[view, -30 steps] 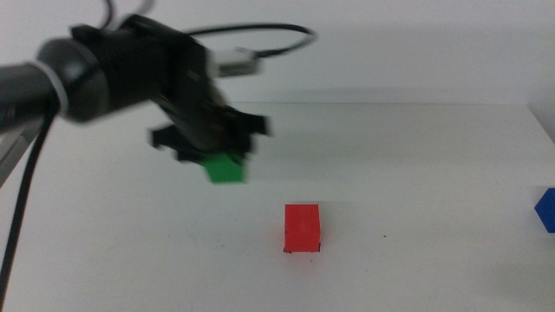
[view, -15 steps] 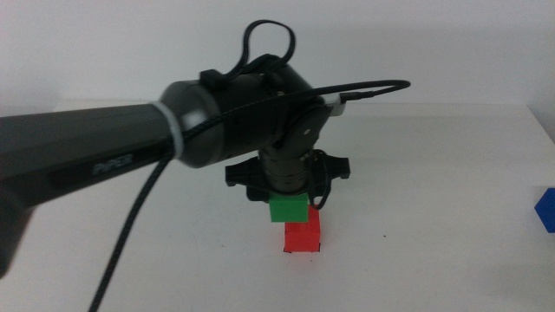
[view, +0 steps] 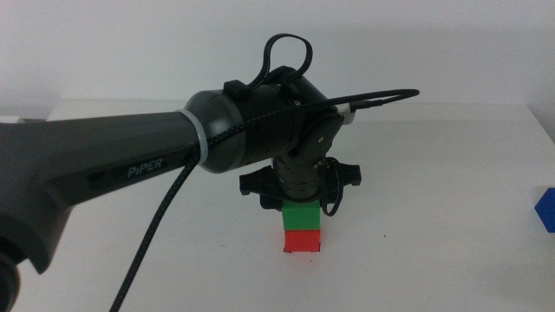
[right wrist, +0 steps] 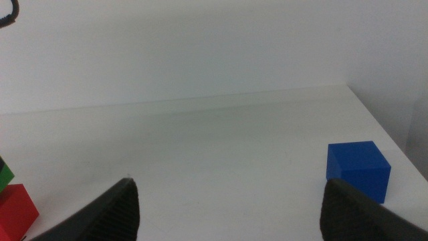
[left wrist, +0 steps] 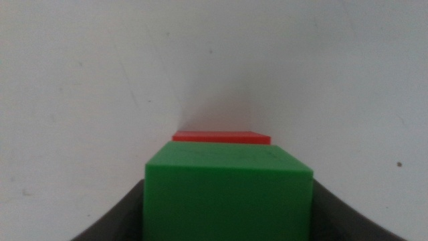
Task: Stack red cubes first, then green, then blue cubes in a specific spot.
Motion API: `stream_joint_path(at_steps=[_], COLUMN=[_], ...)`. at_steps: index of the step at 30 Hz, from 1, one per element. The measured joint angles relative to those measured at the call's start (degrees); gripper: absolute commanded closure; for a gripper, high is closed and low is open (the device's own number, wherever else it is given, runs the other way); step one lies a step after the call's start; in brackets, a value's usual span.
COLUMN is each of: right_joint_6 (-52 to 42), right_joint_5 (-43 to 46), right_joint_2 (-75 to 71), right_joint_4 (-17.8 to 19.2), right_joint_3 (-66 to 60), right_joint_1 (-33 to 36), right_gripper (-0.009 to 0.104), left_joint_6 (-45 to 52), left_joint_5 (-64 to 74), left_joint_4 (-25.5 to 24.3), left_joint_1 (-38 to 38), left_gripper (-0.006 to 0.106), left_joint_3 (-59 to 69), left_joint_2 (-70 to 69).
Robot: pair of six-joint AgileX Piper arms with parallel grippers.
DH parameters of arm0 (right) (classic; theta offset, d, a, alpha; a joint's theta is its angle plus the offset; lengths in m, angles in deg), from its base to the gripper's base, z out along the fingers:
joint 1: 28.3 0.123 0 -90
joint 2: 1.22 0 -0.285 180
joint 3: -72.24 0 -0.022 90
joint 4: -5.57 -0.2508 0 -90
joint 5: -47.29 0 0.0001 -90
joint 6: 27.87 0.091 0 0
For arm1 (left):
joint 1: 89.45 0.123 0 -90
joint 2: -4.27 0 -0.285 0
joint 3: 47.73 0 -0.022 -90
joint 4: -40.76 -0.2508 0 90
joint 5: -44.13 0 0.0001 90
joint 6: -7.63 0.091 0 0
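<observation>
Green cube [view: 301, 215] now sits down on the red cube [view: 302, 240] at table centre, still clamped in our left gripper [view: 301, 208]; release next, then the blue cube [view: 547, 210] at 3 o'clock, right gripper [right wrist: 231, 207] spread idle.

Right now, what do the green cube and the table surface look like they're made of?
Green cube, held by the left gripper on the red cube: probably plastic or painted wood; matte, no glare, crisp edges. Table: white, smooth, likely laminate; uniform, faint sheen.
</observation>
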Motion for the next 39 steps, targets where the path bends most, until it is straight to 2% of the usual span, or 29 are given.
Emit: stream_joint_path(at_steps=[8,13,14,16,20,22,28,34,36,39], right_joint_6=[0.0,0.0,0.0,0.0,0.0,0.0,0.0,0.0,0.0,0.0], right_joint_5=[0.0,0.0,0.0,0.0,0.0,0.0,0.0,0.0,0.0,0.0], right_joint_2=[0.0,0.0,0.0,0.0,0.0,0.0,0.0,0.0,0.0,0.0], right_joint_4=[0.0,0.0,0.0,0.0,0.0,0.0,0.0,0.0,0.0,0.0], right_joint_3=[0.0,0.0,0.0,0.0,0.0,0.0,0.0,0.0,0.0,0.0], right_joint_1=[0.0,0.0,0.0,0.0,0.0,0.0,0.0,0.0,0.0,0.0], right_gripper=[0.002,0.002,0.002,0.002,0.002,0.002,0.002,0.002,0.002,0.002], left_joint_6=[0.14,0.77,0.85,1.26,1.58,2.09,7.86,22.44,28.0,35.06], left_joint_5=[-0.31,-0.31,-0.31,-0.78,-2.4,-2.79,-2.27,4.85,4.37,-0.11], left_joint_4=[0.42,0.42,0.42,0.42,0.55,0.55,-0.63,-6.62,-6.16,-0.74], left_joint_1=[0.0,0.0,0.0,0.0,0.0,0.0,0.0,0.0,0.0,0.0], left_gripper=[0.093,0.081,0.072,0.046,0.016,0.007,0.007,0.007,0.007,0.007], left_joint_3=[-0.44,-0.47,-0.47,-0.47,-0.47,-0.47,-0.36,0.78,4.7,15.4], left_joint_2=[1.55,1.62,1.62,1.62,2.04,2.28,-2.16,-22.92,-32.1,-47.71])
